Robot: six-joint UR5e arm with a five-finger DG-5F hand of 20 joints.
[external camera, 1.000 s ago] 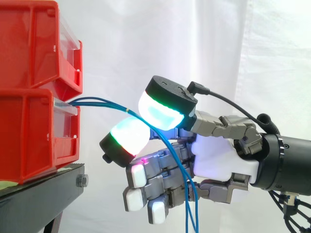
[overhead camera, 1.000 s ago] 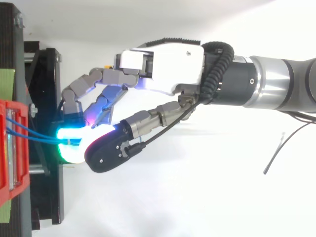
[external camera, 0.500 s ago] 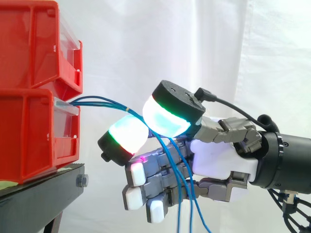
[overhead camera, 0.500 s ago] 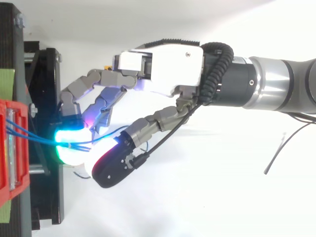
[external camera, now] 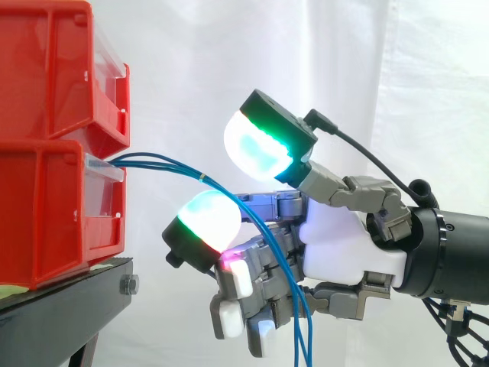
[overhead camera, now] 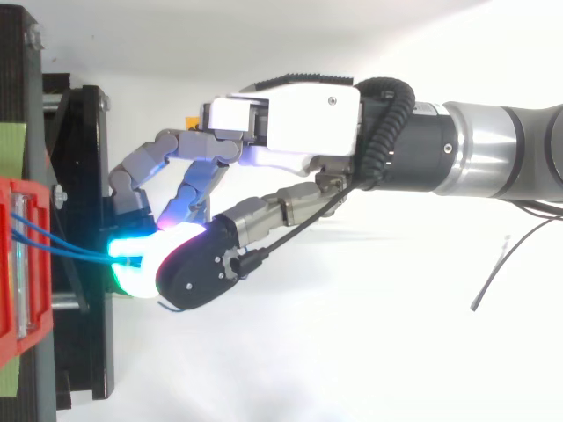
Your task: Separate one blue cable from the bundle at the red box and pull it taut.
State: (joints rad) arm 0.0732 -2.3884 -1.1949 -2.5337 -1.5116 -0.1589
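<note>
Blue cables [external camera: 191, 173] arc from red box [external camera: 46, 206] down past hand [external camera: 344, 245].

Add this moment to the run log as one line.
hand: at blue cables | blue cables: leave lower red bin, droop past hand | taut: no | grip: unclear

The blue cables [external camera: 164, 162] vanish into the front of the lower of the red bins [external camera: 46, 214], so their ends inside it are hidden. Downward they run off the bottom edge of the side view. Seen from above they slip under the hand [overhead camera: 299, 123] — whether it grips any of them cannot be told, nor how many strands there are. The bins are cut by the left and top edges, and the black stand [external camera: 61, 306] by the bottom edge.
</note>
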